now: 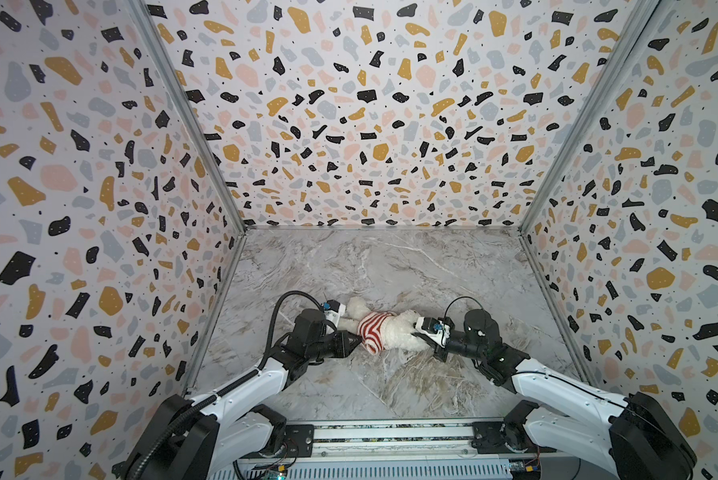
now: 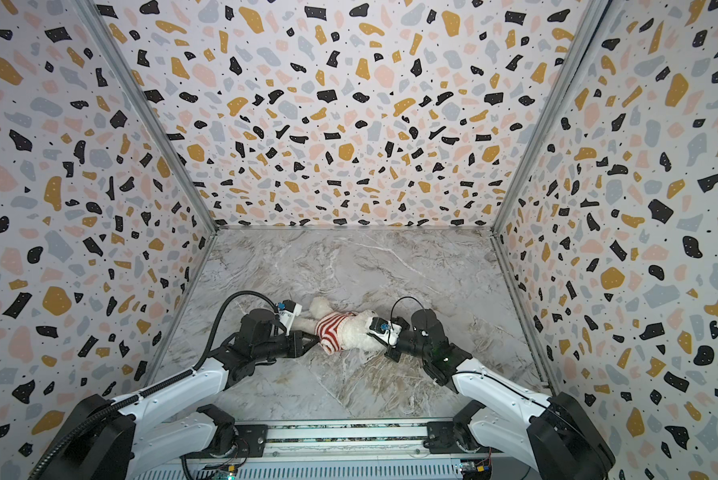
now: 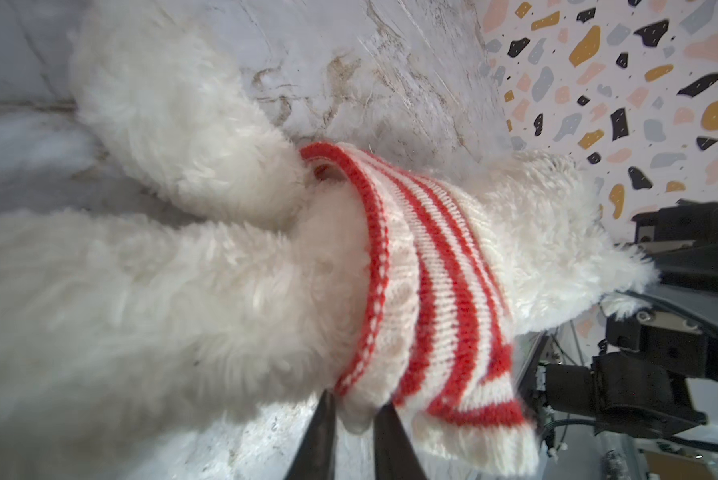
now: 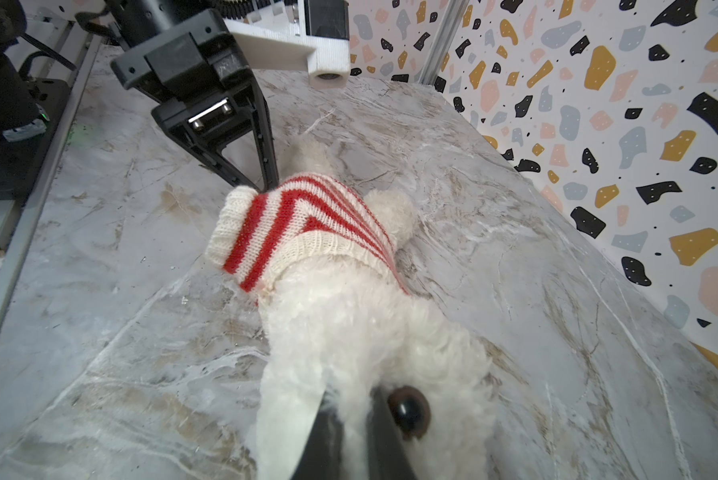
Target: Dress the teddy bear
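Observation:
The teddy bear [image 1: 397,332] [image 2: 355,332] lies across the marble table in both top views, legs to the left and head to the right. A red-and-white striped sweater [image 1: 372,330] [image 2: 333,330] [image 4: 307,224] covers its torso. My left gripper [image 3: 355,409] [image 1: 357,341] [image 2: 316,337] [image 4: 259,185] is shut on a fold of the sweater's [image 3: 432,270] hem, beside the fluffy legs [image 3: 162,291]. My right gripper [image 4: 351,405] [image 1: 416,333] [image 2: 374,332] is shut on the fur of the bear's head [image 4: 349,332], right beside a dark eye [image 4: 409,411].
Terrazzo-patterned walls [image 1: 100,249] [image 1: 639,249] close in the marble table [image 1: 370,266] on the left, right and back. A metal rail [image 1: 390,436] runs along the front edge between the two arm bases. The right arm's black wrist [image 3: 660,374] sits just past the bear's head.

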{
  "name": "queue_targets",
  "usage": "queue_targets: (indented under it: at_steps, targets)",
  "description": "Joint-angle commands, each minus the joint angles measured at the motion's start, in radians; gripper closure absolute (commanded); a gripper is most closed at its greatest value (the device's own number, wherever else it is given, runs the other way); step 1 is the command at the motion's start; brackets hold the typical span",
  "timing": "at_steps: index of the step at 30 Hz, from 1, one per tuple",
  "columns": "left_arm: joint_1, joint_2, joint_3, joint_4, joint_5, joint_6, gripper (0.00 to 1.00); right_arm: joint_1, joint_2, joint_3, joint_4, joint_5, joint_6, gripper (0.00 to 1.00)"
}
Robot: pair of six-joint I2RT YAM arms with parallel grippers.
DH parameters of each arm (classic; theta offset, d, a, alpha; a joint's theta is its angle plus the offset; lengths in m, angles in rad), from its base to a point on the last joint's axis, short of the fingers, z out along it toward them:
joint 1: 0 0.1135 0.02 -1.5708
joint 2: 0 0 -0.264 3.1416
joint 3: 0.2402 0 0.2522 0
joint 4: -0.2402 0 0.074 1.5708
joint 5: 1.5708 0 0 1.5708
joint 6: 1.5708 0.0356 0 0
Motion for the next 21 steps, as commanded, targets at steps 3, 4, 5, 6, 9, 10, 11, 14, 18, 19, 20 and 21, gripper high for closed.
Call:
queue_targets:
  at_steps: [3, 4, 5, 6, 9, 10, 11, 14, 18, 19, 20, 21]
  targets:
    - [-0.006, -0.024, 0.022, 0.024, -0.022, 0.019, 1.0, -0.004, -0.014, 0.021, 0.024, -0.023, -0.012, 1.0]
    - [-0.006, -0.027, 0.022, 0.022, -0.025, 0.019, 1.0, -0.004, -0.014, 0.021, 0.023, -0.02, -0.012, 1.0]
    - [-0.005, -0.031, 0.021, 0.017, -0.032, 0.018, 1.0, -0.004, -0.016, 0.021, 0.02, -0.019, -0.014, 1.0]
    - [-0.005, -0.032, 0.022, 0.008, -0.048, 0.019, 1.0, -0.004, -0.019, 0.021, 0.018, -0.013, -0.014, 1.0]
    - [0.011, -0.04, 0.02, -0.033, -0.115, 0.015, 1.0, -0.004, -0.035, 0.015, 0.015, 0.015, -0.012, 1.0]
    - [0.022, -0.047, 0.014, -0.037, -0.13, 0.006, 1.0, -0.004, -0.04, 0.013, 0.015, 0.023, -0.013, 1.0]
    - [0.039, -0.057, 0.005, -0.037, -0.147, -0.009, 1.0, -0.004, -0.047, 0.011, 0.015, 0.035, -0.009, 1.0]
    - [0.095, -0.086, -0.016, -0.057, -0.196, -0.038, 1.0, -0.004, -0.045, 0.018, -0.006, 0.065, -0.006, 1.0]
    - [0.135, -0.101, -0.021, -0.076, -0.236, -0.052, 1.0, -0.003, -0.041, 0.021, -0.004, 0.046, -0.015, 1.0]
    - [0.143, -0.106, -0.024, -0.078, -0.25, -0.061, 1.0, -0.003, -0.047, 0.019, -0.002, 0.045, -0.021, 1.0]
    - [0.152, -0.111, -0.028, -0.075, -0.261, -0.074, 1.0, -0.003, -0.053, 0.016, 0.001, 0.048, -0.023, 1.0]
    - [0.16, -0.115, -0.035, -0.071, -0.271, -0.085, 1.0, -0.003, -0.06, 0.012, 0.005, 0.051, -0.025, 1.0]
